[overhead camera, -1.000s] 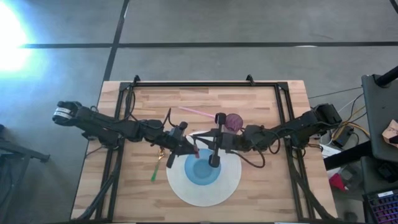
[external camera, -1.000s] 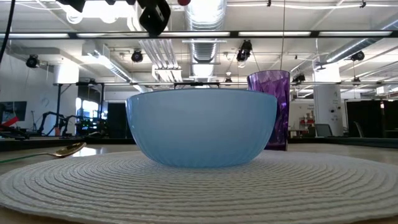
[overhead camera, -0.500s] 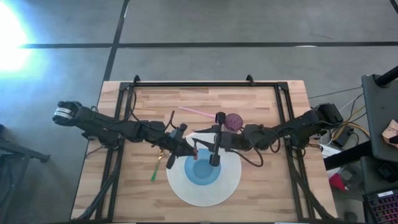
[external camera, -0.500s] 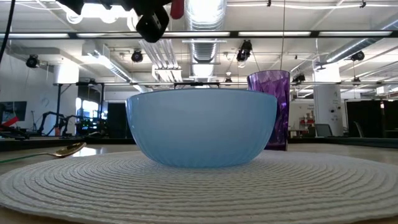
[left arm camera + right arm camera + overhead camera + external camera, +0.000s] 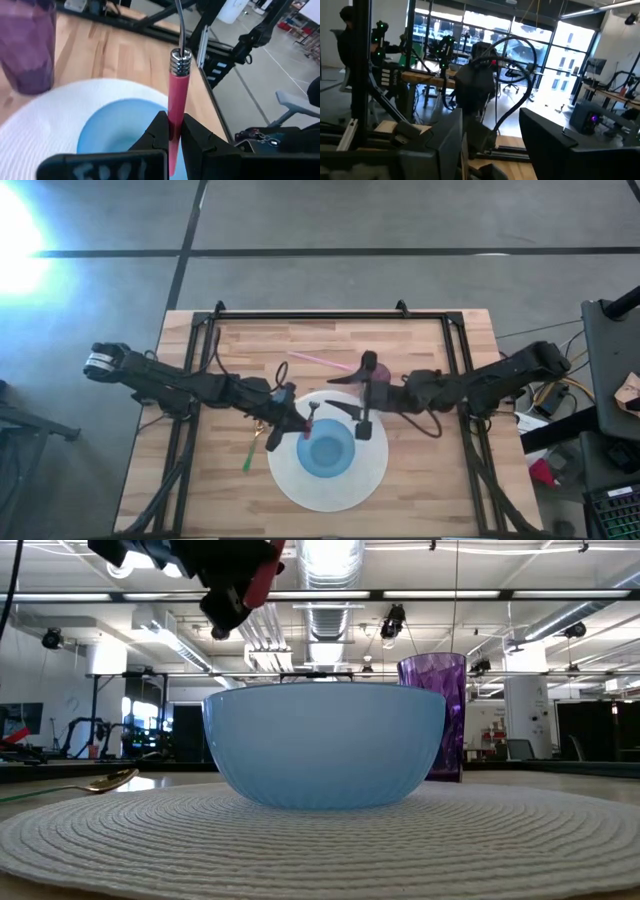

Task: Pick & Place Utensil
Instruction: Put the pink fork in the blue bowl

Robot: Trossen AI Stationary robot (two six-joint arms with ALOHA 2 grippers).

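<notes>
We see the left end effector [image 5: 300, 426] closed on a pink-handled utensil [image 5: 176, 107], holding it above the left edge of the blue bowl [image 5: 327, 451]. The bowl stands on a round white placemat [image 5: 370, 475] on the table [image 5: 420, 350]. The right end effector [image 5: 364, 395] is half open and holds nothing, above the far right of the placemat. A purple cup [image 5: 434, 715] stands behind the bowl, and a gold spoon [image 5: 108, 781] lies left of the placemat.

The bowl [image 5: 327, 451] sits on the mat [image 5: 372, 477] before me; the cup [image 5: 434, 716] stands behind it, a spoon [image 5: 103, 782] to my left on the table [image 5: 420, 340]
</notes>
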